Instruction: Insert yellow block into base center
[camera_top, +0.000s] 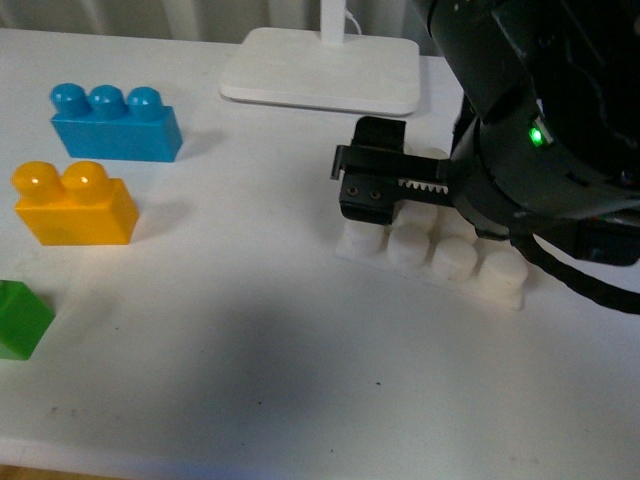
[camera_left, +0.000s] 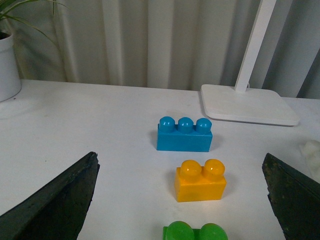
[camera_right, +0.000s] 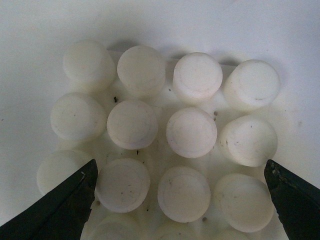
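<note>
My right gripper (camera_right: 180, 200) hangs directly over the base (camera_top: 450, 262) with its fingers spread wide and empty. My left gripper (camera_left: 176, 210) is spread too. The yellow block (camera_left: 200, 182) stands just ahead of it, between the nearer green block (camera_left: 195, 232) and the farther blue brick (camera_left: 184, 135).

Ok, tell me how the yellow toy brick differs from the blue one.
The glossy yellow-orange plastic brick has two rounded studs; the glossy blue plastic brick has three. The yellow brick is shorter than the blue brick. The blue brick lies farther from the robot than the yellow brick. Both stand studs up on the white table.
</note>
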